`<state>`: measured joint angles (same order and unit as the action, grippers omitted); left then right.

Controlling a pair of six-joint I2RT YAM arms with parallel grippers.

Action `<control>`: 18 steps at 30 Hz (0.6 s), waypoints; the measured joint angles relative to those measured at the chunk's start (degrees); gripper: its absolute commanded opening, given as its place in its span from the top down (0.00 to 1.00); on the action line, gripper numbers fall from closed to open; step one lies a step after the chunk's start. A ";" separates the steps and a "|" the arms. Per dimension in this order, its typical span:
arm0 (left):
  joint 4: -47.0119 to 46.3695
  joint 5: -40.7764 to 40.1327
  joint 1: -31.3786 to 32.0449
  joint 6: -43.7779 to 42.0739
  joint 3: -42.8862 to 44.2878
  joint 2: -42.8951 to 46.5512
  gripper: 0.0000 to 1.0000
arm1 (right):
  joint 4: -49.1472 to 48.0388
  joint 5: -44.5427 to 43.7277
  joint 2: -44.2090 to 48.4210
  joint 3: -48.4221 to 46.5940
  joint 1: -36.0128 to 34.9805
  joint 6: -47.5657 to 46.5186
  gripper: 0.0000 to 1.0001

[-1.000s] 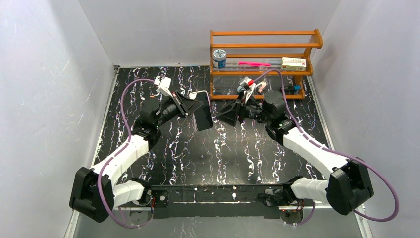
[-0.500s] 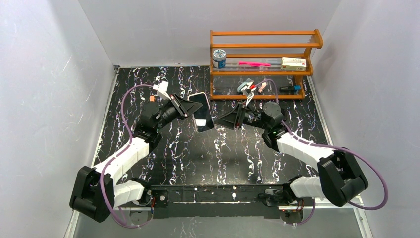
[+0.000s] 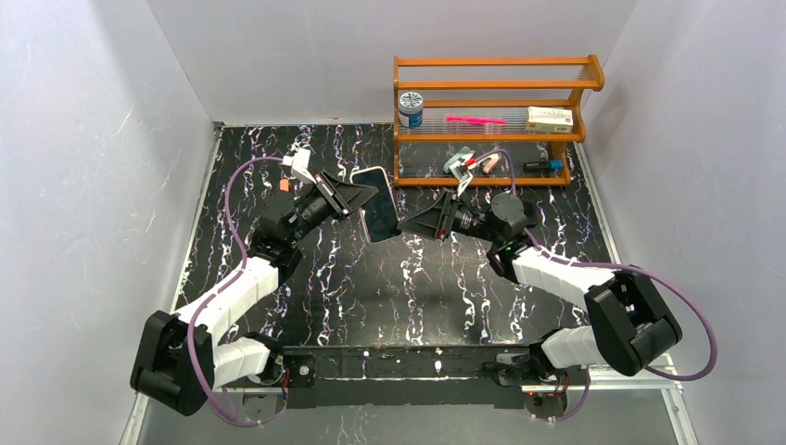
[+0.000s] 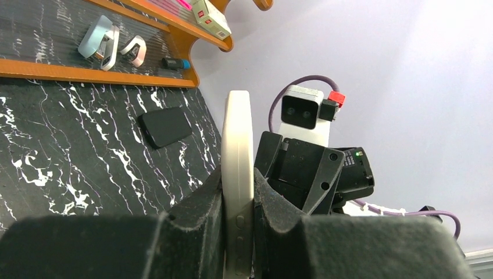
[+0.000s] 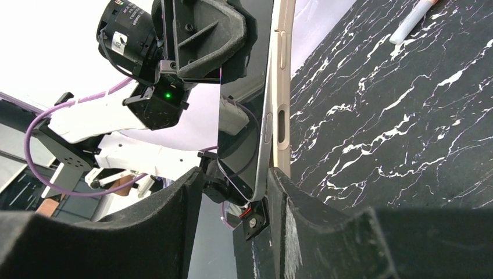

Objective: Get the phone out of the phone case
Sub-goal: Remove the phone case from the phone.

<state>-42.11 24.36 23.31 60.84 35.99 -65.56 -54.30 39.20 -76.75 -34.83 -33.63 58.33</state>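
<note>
The phone (image 3: pixel 378 215), dark screen in a cream case, is held edge-up above the table's middle. My left gripper (image 3: pixel 364 197) is shut on it. In the left wrist view the case's cream edge (image 4: pixel 238 128) stands clamped between my fingers (image 4: pixel 197 203). My right gripper (image 3: pixel 406 226) is open, its jaws either side of the phone's free corner. In the right wrist view the dark screen (image 5: pixel 244 110) and silver frame lie between my fingers (image 5: pixel 174 226). The cream case (image 5: pixel 285 70) lies against the right-hand finger, and a gap shows at the other finger.
A wooden shelf (image 3: pixel 491 88) stands at the back with a jar, a pink pen, a box and small items. A flat black rounded object (image 4: pixel 165 126) lies on the marble table (image 3: pixel 371 287) near the shelf. A white marker (image 5: pixel 410 20) lies on the table.
My right gripper has moved left up to the phone, and its jaws now straddle the phone's corner. My left gripper has shifted slightly, still holding the phone.
</note>
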 measured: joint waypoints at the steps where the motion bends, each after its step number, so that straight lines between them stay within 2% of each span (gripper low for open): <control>1: -0.11 0.04 -0.02 0.11 0.00 0.00 1.00 | -0.37 0.02 -0.15 0.04 -0.02 0.20 0.48; 18: -5.95 0.00 -0.31 5.01 -1.88 -0.57 1.00 | -13.14 2.14 -6.78 0.13 -1.18 6.51 0.51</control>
<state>-48.05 24.36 23.00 65.84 34.11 -66.13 -67.44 41.34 -83.53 -34.70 -34.81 64.84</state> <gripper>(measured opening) 0.147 0.503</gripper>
